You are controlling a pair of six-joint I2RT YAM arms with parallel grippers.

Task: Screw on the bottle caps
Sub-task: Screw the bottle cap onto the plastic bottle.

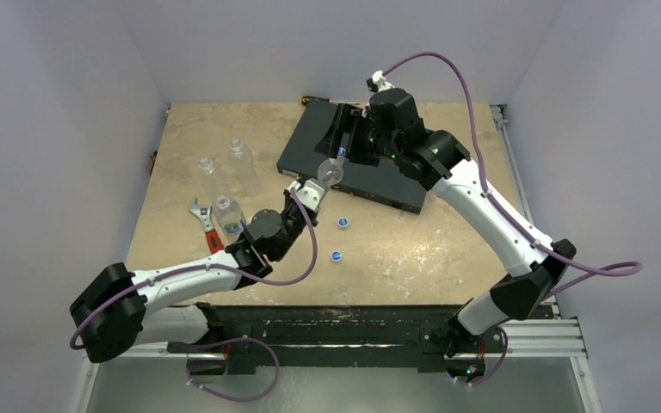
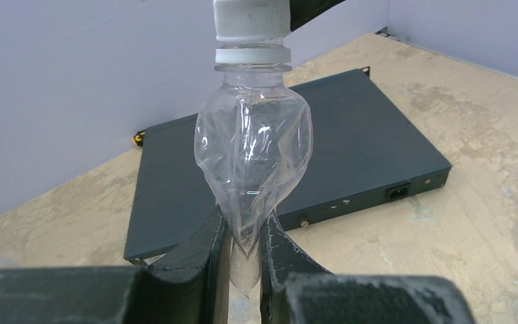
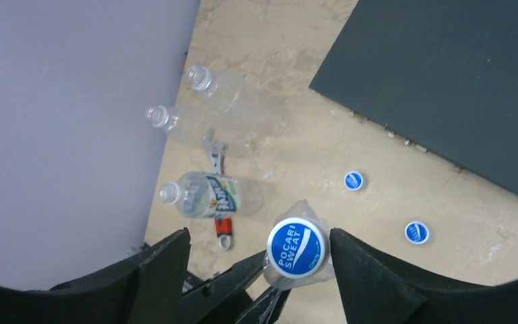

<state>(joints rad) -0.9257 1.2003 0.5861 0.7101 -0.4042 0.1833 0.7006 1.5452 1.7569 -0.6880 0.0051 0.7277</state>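
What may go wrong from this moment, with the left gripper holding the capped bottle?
1. The left gripper pinches the held bottle only at its crushed bottom; the soft wall may twist or slip out.
2. The right gripper stands open around the cap. How tight the cap sits cannot be seen, so it may come loose.
3. The labelled bottle stands close to the left arm and may be knocked over.

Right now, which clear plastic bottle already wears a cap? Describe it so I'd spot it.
Find the flat black box. Just in front of it, the left gripper pinches a crumpled clear plastic bottle by its base. Unlike the three open-necked bottles farther left, it carries a round blue cap.
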